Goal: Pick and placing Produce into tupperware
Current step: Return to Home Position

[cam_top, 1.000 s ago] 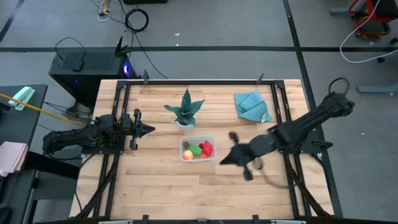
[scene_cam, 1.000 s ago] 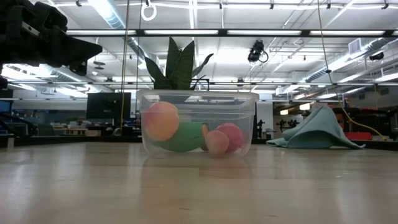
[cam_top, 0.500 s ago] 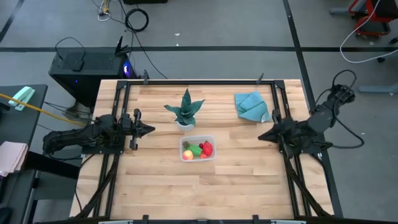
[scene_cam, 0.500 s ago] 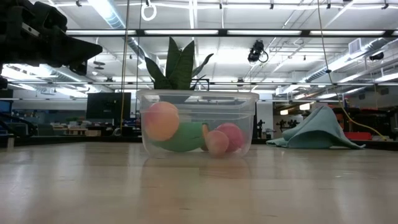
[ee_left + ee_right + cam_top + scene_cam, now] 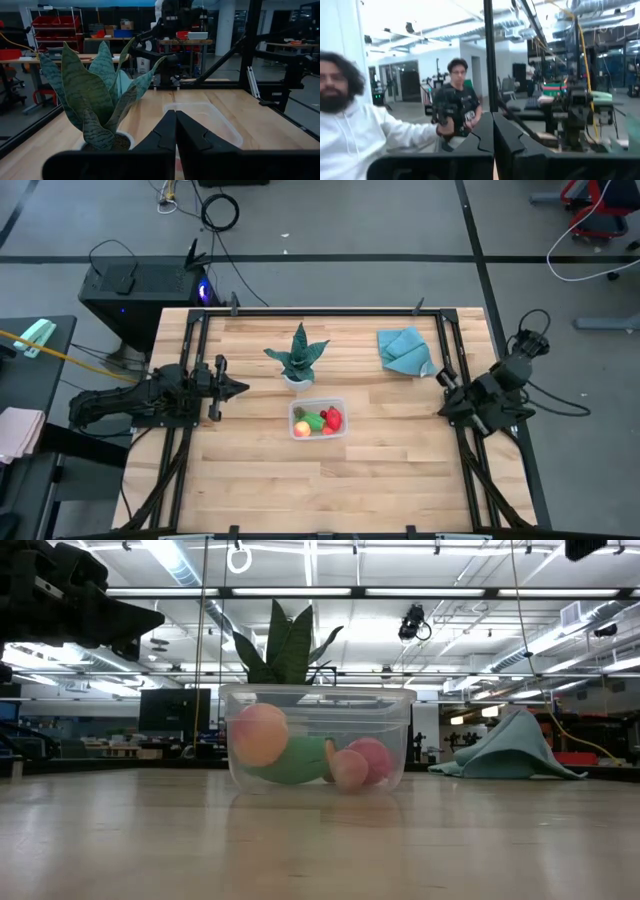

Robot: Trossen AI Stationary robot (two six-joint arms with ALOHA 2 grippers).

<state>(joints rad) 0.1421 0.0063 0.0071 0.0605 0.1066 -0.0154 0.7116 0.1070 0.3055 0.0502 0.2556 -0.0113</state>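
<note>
The clear tupperware tub (image 5: pixel 317 420) stands near the table's middle. In the low view the tub (image 5: pixel 318 740) holds the produce: an orange-yellow round one (image 5: pixel 260 733), a green oval (image 5: pixel 300 761) and two red ones (image 5: pixel 350 768). From above, the produce (image 5: pixel 318 421) shows inside the tub's walls. My left gripper (image 5: pixel 243 388) is shut and hovers left of the tub, beside the potted plant; its shut fingertips (image 5: pixel 175 113) point toward the tub (image 5: pixel 202 117). My right gripper (image 5: pixel 443 380) is shut (image 5: pixel 493 116), drawn back at the table's right edge, far from the tub.
A spiky potted plant (image 5: pixel 298 356) stands just beyond the tub toward the far edge. A crumpled blue cloth (image 5: pixel 405 351) lies near the far right corner. Dark frame rails (image 5: pixel 190 430) run along both sides. People (image 5: pixel 350 125) show in the room beyond the table.
My right arm has pulled back from just right of the tub to the table's right edge, rising and folding in on itself, with its gripper tipped up toward level. The tub and the produce have stayed where they were.
</note>
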